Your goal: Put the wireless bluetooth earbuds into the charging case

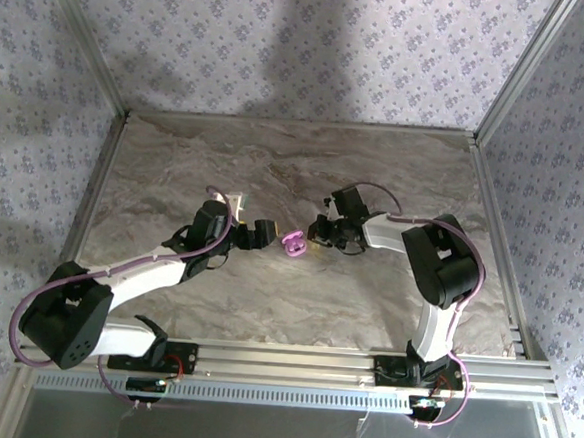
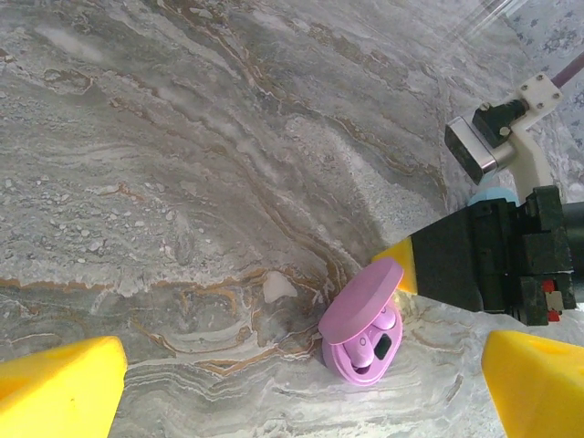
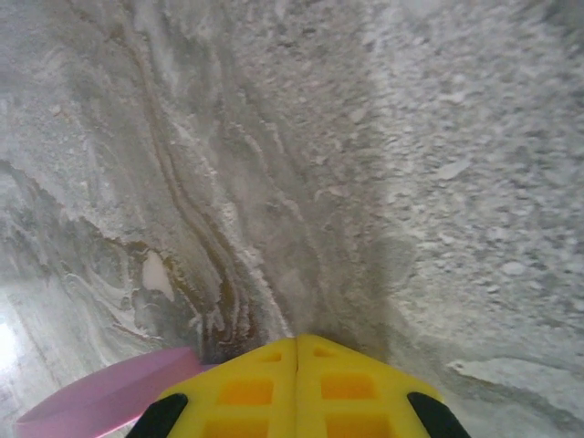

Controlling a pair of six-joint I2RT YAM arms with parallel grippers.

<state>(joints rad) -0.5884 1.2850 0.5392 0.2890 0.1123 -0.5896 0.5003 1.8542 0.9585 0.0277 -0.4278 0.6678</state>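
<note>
A pink oval charging case (image 2: 365, 363) lies on the marble table with its lid (image 2: 359, 302) raised. Two pink earbuds (image 2: 362, 350) (image 2: 389, 319) sit in its wells. The case (image 1: 293, 242) lies between my two grippers in the top view. My left gripper (image 2: 301, 365) is open, its yellow fingers (image 2: 59, 388) wide apart, short of the case and not touching it. My right gripper (image 3: 297, 349) is shut with nothing in it, and its yellow tip (image 2: 401, 265) is right at the lid's far edge. The pink lid (image 3: 109, 397) shows beside the shut fingers.
A pale teal object (image 2: 490, 193) peeks out behind the right gripper's black body (image 2: 484, 260); I cannot tell what it is. Bare marble table (image 1: 276, 158) stretches behind the case. Metal rails edge the table at left and right (image 1: 494, 193).
</note>
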